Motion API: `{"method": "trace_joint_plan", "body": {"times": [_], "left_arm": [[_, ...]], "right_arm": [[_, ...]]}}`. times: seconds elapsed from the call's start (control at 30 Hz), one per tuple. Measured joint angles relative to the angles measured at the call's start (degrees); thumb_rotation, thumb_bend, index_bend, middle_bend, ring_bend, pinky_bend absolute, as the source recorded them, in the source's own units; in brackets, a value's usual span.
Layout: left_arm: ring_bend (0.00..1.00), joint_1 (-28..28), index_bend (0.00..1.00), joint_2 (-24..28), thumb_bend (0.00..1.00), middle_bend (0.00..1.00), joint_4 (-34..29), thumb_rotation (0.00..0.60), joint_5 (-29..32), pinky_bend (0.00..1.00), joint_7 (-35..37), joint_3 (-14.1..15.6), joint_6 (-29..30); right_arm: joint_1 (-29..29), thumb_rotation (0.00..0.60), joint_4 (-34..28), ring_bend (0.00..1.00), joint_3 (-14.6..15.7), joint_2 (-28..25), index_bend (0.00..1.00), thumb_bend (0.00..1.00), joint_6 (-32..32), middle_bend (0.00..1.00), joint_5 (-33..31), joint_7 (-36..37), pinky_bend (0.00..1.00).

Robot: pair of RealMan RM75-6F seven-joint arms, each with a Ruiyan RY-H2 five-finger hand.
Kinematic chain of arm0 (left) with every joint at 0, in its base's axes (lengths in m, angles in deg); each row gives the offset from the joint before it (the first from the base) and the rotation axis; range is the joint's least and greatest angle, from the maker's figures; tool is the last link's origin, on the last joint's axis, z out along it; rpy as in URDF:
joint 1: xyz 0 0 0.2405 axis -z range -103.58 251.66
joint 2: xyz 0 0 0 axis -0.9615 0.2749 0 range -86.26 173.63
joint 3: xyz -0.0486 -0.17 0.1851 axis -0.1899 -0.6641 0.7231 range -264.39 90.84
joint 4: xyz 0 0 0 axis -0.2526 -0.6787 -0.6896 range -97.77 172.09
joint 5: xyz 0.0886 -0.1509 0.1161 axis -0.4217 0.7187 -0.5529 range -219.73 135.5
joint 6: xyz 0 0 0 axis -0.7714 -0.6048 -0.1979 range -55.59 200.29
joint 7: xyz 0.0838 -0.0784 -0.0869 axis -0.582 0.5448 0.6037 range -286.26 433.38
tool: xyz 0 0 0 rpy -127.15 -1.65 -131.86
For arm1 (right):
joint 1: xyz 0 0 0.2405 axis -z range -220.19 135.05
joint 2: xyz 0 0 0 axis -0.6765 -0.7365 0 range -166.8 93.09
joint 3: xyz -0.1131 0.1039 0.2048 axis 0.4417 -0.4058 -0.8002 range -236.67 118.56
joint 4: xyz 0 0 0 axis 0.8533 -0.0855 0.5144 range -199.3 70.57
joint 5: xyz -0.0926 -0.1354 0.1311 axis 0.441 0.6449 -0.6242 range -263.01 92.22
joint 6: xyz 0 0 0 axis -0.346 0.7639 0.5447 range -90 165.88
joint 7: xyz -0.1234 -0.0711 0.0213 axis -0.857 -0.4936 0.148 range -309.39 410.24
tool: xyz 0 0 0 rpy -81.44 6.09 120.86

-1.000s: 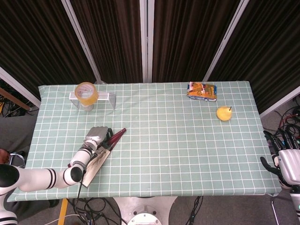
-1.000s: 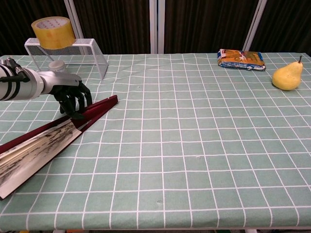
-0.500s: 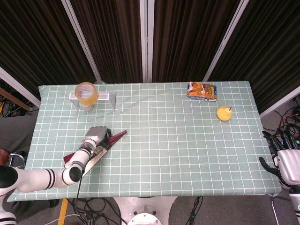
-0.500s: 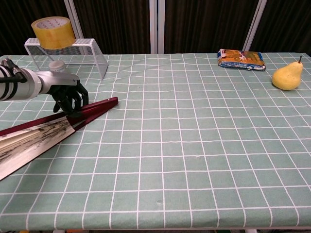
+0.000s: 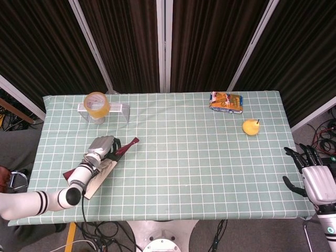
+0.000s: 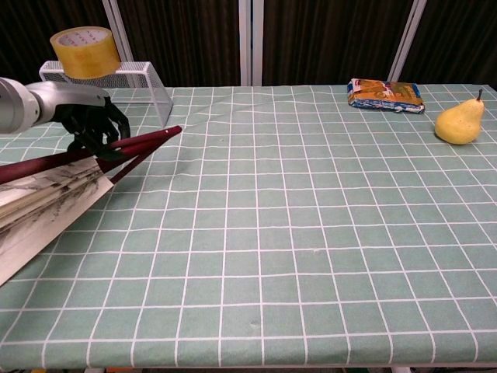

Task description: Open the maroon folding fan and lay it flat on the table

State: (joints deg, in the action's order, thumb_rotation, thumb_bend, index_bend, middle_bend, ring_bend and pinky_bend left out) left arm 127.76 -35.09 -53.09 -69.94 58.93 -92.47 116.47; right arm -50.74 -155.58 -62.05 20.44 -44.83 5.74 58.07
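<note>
since a second earlier the left hand had drawn back toward the wire rack, and the maroon folding fan had swung with it, its pivot end lifted off the green checked table. its dark fingers were curled around the maroon ribs just behind that tip, while the partly spread pale leaf ran down and out past the near left edge. the right hand hung beyond the table's right end, fingers apart, holding nothing. a pear and a snack packet lay at the far right.
</note>
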Motion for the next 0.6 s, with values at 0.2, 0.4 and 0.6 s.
{"method": "trace_joint_plan", "body": {"times": [0.2,0.4,0.6], "left_arm": [[0.68,-3.9,0.67,5.7,0.45,0.72,-5.6,0.600,-7.4,0.75,7.5,-3.5,0.3],[0.68,-7.9,0.67,10.5,0.45,0.72,-10.9,0.600,-16.0,0.76,14.9,-7.5,2.9],[0.68,-11.7,0.67,13.2,0.46,0.72,-14.5,0.600,-24.6,0.78,25.6,-11.5,5.0]], "right_arm": [[-0.9,0.600,-0.1,0.00,0.2,0.2,0.13,0.23,1.2,0.25,0.6,0.3,0.00],[-2.8,0.600,-0.5,0.00,0.8,0.3,0.13,0.23,4.2,0.25,1.7,5.3,0.00],[-8.1,0.600,-1.2,0.00,1.5,0.5,0.15,0.27,11.3,0.26,3.7,16.4,0.01]]}}
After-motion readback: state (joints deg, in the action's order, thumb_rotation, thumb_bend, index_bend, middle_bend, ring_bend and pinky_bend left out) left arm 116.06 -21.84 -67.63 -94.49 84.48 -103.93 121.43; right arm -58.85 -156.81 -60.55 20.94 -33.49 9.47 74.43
